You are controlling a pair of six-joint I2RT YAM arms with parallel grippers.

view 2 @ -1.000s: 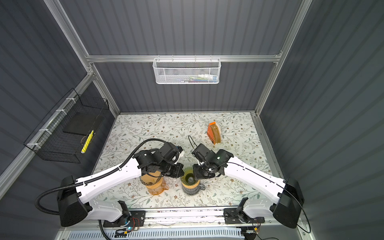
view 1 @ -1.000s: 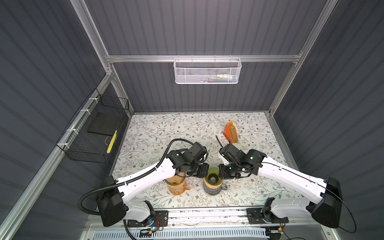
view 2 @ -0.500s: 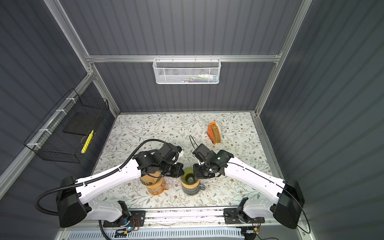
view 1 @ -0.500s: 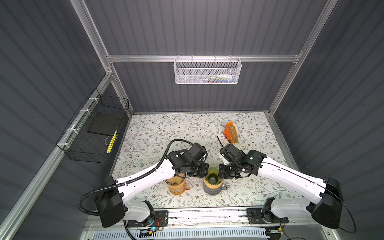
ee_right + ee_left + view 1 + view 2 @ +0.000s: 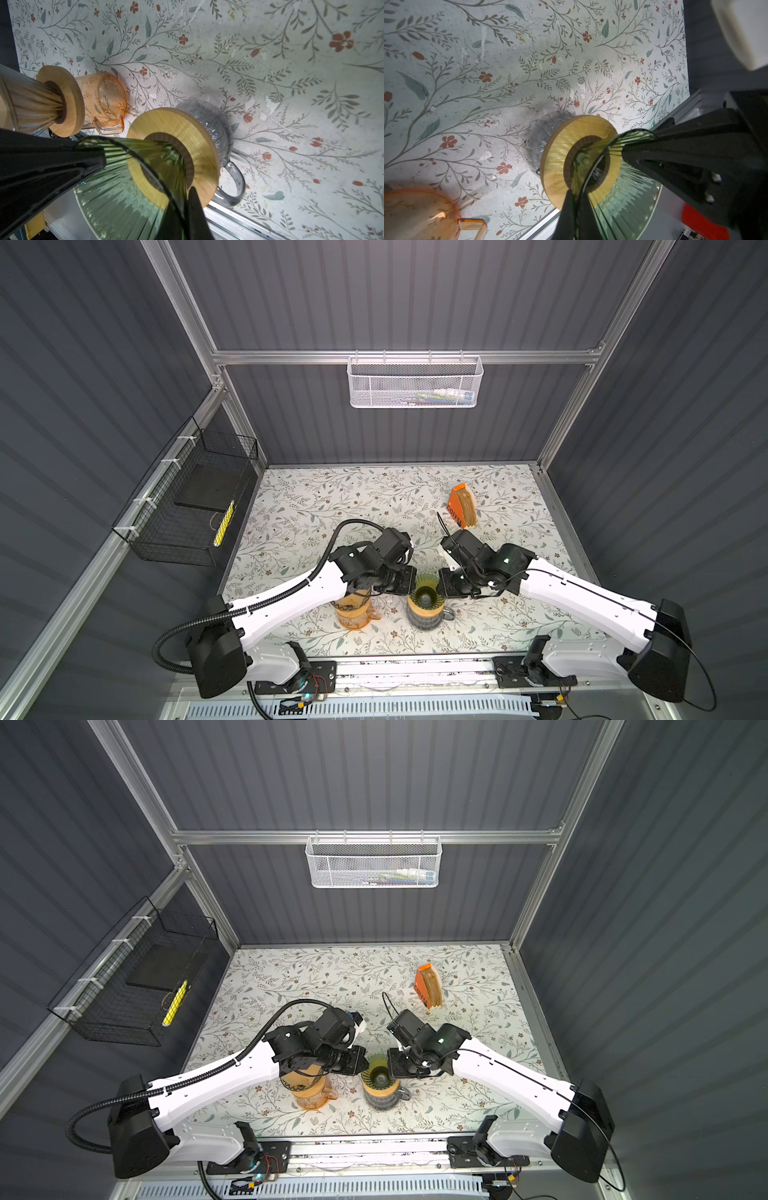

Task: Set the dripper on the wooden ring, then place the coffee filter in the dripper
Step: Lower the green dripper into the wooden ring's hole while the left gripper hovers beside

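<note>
While left claw [image 5: 408,585] and right claw [image 5: 441,585] clamp its rim, dripper [image 5: 424,588] upright, mouth up, on carafe [image 5: 422,621], near worktop [image 5: 365,497] front edge.

Dripper [image 5: 424,591] over carafe [image 5: 417,620]; jug [image 5: 352,616] left; filter holder [image 5: 462,506] behind.

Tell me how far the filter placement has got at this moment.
Done: the green dripper appears seated on the glass server. In hand: the left end effector and right end effector each pinch the dripper's rim from opposite sides; neither holds a filter. Left: the brown filters stand in their orange holder at the back and the dripper looks empty, so fetching and seating one remains.
</note>
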